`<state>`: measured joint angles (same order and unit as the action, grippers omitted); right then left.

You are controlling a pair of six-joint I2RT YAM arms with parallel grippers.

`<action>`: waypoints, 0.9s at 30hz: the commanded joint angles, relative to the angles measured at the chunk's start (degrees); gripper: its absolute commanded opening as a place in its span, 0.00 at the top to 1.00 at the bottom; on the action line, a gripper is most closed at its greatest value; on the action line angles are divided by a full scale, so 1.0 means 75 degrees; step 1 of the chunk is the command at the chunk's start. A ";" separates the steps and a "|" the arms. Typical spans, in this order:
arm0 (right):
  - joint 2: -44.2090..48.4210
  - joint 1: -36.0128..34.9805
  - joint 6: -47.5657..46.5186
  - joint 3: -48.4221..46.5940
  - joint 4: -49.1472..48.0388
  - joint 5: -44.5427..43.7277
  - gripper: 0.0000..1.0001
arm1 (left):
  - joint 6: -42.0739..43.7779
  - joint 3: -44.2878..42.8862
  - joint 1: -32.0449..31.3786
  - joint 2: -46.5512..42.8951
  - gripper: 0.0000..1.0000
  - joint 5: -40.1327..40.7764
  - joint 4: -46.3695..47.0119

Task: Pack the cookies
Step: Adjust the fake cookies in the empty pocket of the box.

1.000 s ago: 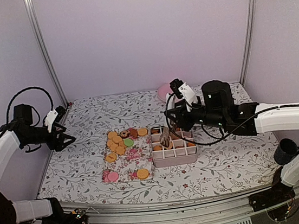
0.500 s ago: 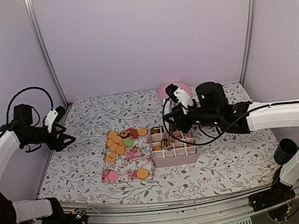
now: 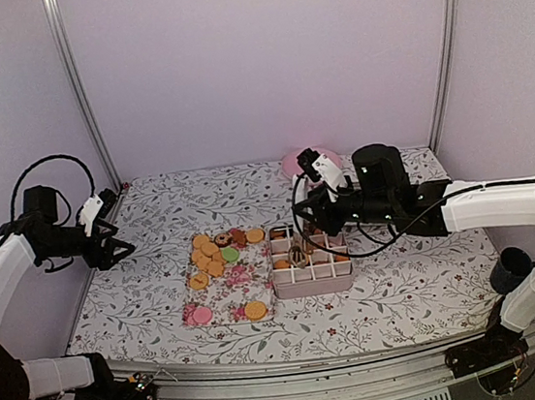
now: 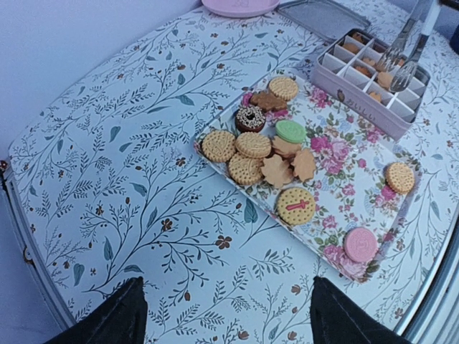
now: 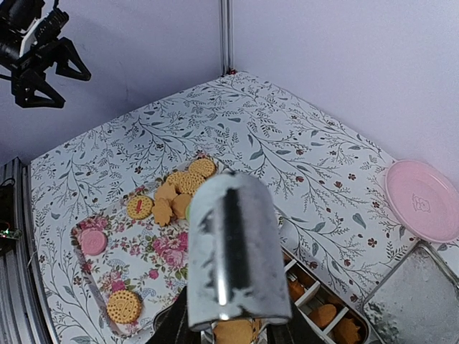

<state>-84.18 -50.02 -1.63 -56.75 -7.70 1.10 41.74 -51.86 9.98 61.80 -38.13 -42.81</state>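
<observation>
Top external: cookies (image 3: 217, 253) lie mostly on floral tray (image 3: 233, 304) at centre frame, with several in the divided box (image 3: 314, 280) touching its right side. Right gripper (image 3: 305, 227) is clamped on metal tongs (image 3: 297, 252), whose tips are over the box; whether they pinch a cookie is unclear. Left gripper (image 3: 121, 252) is at left edge, fingers spread, nothing between them.

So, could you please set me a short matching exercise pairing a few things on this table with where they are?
Things:
1. green cookie
2. pink plate
3. tongs
4. left gripper

Places:
A. above the divided box
B. by the far edge of the table
C. on the floral tray
D. open, near the table's left edge

Pairs: 1-C, 2-B, 3-A, 4-D.
</observation>
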 commanded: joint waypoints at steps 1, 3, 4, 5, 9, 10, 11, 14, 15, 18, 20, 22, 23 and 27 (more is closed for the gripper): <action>0.0171 0.0089 -0.0174 -0.0367 -0.0021 0.0227 0.77 | 0.0023 -0.0023 0.0076 -0.0107 0.21 -0.0014 -0.0070; 0.0196 0.0092 -0.0221 -0.0409 0.0021 0.0244 0.73 | 0.0023 -0.0034 0.0076 -0.0107 0.21 -0.0018 -0.0069; 0.0190 0.0102 -0.0233 -0.0417 0.0037 0.0240 0.71 | 0.0025 -0.0035 0.0076 -0.0091 0.21 -0.0025 -0.0062; 0.0187 0.0102 -0.0250 -0.0440 0.0064 0.0238 0.69 | 0.0025 -0.0035 0.0076 -0.0092 0.21 -0.0041 -0.0064; 0.0128 0.0112 -0.0276 -0.0505 0.0133 0.0276 0.65 | 0.0013 -0.0024 0.0076 -0.0101 0.21 -0.0040 -0.0058; 0.0125 0.0115 -0.0284 -0.0507 0.0133 0.0269 0.64 | 0.0012 -0.0024 0.0076 -0.0111 0.21 -0.0035 -0.0055; 0.0126 0.0118 -0.0276 -0.0513 0.0133 0.0249 0.64 | 0.0013 -0.0013 0.0076 -0.0121 0.21 -0.0027 -0.0068; 0.0138 0.0124 -0.0264 -0.0524 0.0115 0.0270 0.64 | 0.0024 -0.0020 0.0076 -0.0141 0.21 -0.0032 -0.0066; 0.0132 0.0124 -0.0263 -0.0531 0.0113 0.0274 0.64 | 0.0012 -0.0023 0.0070 -0.0142 0.21 -0.0037 -0.0068; 0.0135 0.0126 -0.0268 -0.0554 0.0122 0.0226 0.64 | 0.0017 -0.0041 0.0074 -0.0128 0.21 -0.0052 -0.0070; 0.0130 0.0136 -0.0263 -0.0566 0.0114 0.0147 0.67 | 0.0013 -0.0047 0.0076 -0.0129 0.21 -0.0060 -0.0061; 0.0135 0.0165 -0.0274 -0.0543 0.0097 0.0056 0.69 | 0.0018 -0.0032 0.0076 -0.0131 0.21 -0.0050 -0.0064; 0.0129 0.0195 -0.0275 -0.0532 0.0089 0.0061 0.70 | 0.0025 -0.0035 0.0076 -0.0131 0.21 -0.0043 -0.0069; 0.0008 0.0234 -0.0287 -0.0572 0.0105 0.0257 0.71 | 0.0022 -0.0057 0.0076 -0.0124 0.21 -0.0040 -0.0065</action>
<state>-84.18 -49.06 -3.68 -58.67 -5.85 2.20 41.74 -51.86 9.98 61.71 -38.13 -42.81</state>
